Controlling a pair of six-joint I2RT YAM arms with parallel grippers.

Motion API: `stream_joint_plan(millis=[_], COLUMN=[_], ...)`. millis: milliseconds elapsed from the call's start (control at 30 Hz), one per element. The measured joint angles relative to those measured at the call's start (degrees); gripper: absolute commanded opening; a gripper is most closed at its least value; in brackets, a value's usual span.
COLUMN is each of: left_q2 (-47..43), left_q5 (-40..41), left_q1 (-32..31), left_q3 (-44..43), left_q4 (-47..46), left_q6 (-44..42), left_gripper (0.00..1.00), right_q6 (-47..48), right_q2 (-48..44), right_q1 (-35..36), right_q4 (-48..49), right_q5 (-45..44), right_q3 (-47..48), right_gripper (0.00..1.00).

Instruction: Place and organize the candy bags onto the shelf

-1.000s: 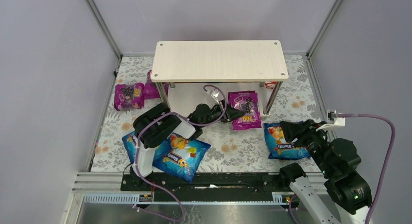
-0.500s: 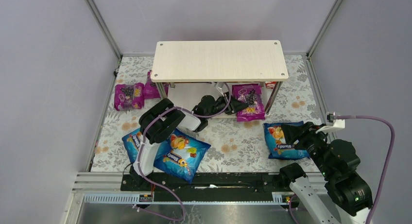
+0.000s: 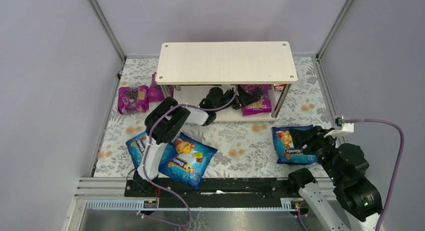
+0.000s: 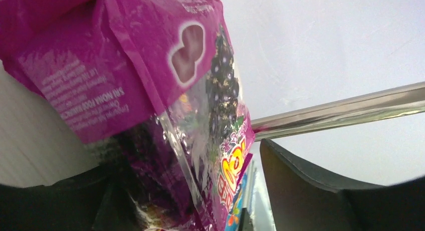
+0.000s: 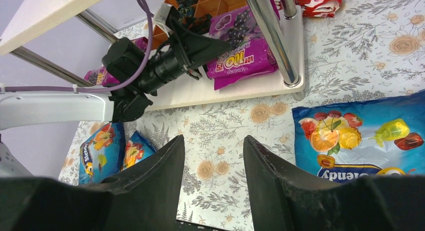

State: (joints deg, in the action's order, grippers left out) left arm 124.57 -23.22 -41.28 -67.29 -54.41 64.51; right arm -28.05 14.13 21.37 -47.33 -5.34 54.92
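Floral tablecloth (image 3: 240, 141): left end effector (image 3: 245, 96) parted around magenta bag (image 3: 258, 106) on shelf (image 3: 225, 63) lower board; right end effector (image 5: 213, 151) parted.

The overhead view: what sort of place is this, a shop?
Likely a robot test booth, not a shop: plain grey walls enclose a floral-covered table, two robot arms and one small shelf.

We see one magenta bag (image 3: 256, 103) flat on the lower board of the pale shelf (image 3: 225, 62). Three blue bags (image 3: 188, 160) and two magenta bags (image 3: 132, 99) lie outside.
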Motion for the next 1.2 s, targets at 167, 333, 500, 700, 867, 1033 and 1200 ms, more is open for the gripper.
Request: stream_joint_plan(millis=[167,333,500,700,867,1033,1200], left_q2=[-1.77,-5.53,-9.44,-12.46,-13.07,-11.45,-8.17], left_q5=[-0.17,0.35,1.92,5.14,7.02,6.73,6.34], left_q1=[0.15,0.31,0.52,0.52,0.52,0.52,0.46], left_q3=[-0.33,3.67,7.72,10.54,11.63,10.75,7.39], left_q4=[2.36,5.05,8.04,11.15,11.13,8.46,7.89], left_q6=[-0.74,-2.10,-3.43,-4.85,-5.09,-4.22,-4.15], left_gripper=[0.89,0.89,0.81,0.63,0.54,0.44,0.39], right_q6=[-0.02,-0.02,-0.04,-0.11,-0.26,-0.28,-0.31], right_q2=[0.00,-0.04,-0.17,-0.50,-0.85,-0.96,-1.20], right_q1=[0.00,0.00,0.00,0.02,0.00,0.00,0.00], right_q4=[0.00,0.00,0.00,0.00,0.00,0.00,0.00], right_q5=[0.00,0.00,0.02,0.31,0.31,0.37,0.35], right_q3=[-0.59,-0.59,-0.61,-1.16,-1.44,-1.60,-2.21], right_gripper=[0.54,0.54,0.54,0.54,0.54,0.54,0.54])
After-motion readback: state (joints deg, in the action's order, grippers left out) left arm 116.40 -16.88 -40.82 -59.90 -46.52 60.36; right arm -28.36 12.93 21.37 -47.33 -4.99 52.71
